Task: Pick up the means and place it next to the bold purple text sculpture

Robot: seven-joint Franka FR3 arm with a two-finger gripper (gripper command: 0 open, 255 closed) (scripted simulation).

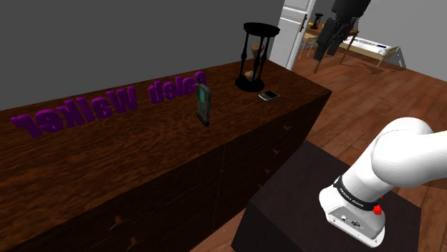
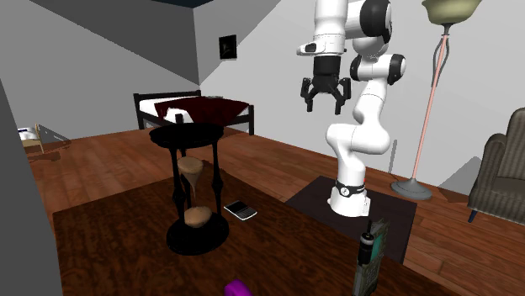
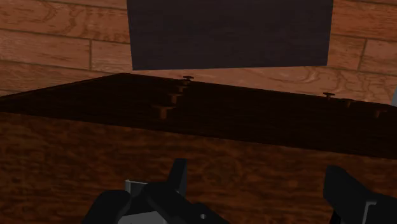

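The arm (image 2: 363, 126) is white with dark joints and it stands on a dark box stand (image 2: 307, 198) on the wooden floor. Its black gripper (image 2: 325, 105) hangs high in the air, above the stand and apart from everything. The jaws are released, and the two fingers (image 3: 178, 179) stand wide from each other with nothing between them. In the shoulder view the gripper (image 1: 328, 44) shows near the upper edge, beyond the far end of the worktop.

The long dark brown wooden worktop (image 1: 107, 165) is the upper side of a chest with drawers. On it stands a tall hourglass with a black frame (image 1: 258, 57), near the end that is at the shoulder view's right. Just beside its round base lies a small flat dark phone-like device (image 1: 268, 95). Further along the worktop a slim dark grey-green handheld device with a teal screen (image 1: 204, 104) stands upright. It is between the hourglass and the bold purple text sculpture (image 1: 79, 111), near the end of the letters and not touching them. Which of these two small devices the task means, the pictures do not tell. Both rest on the worktop, well apart from the gripper.

In the second exterior view a dark bed (image 2: 193, 113), a floor lamp with a pink pole (image 2: 431, 92) and a grey armchair (image 2: 501, 168) stand behind.
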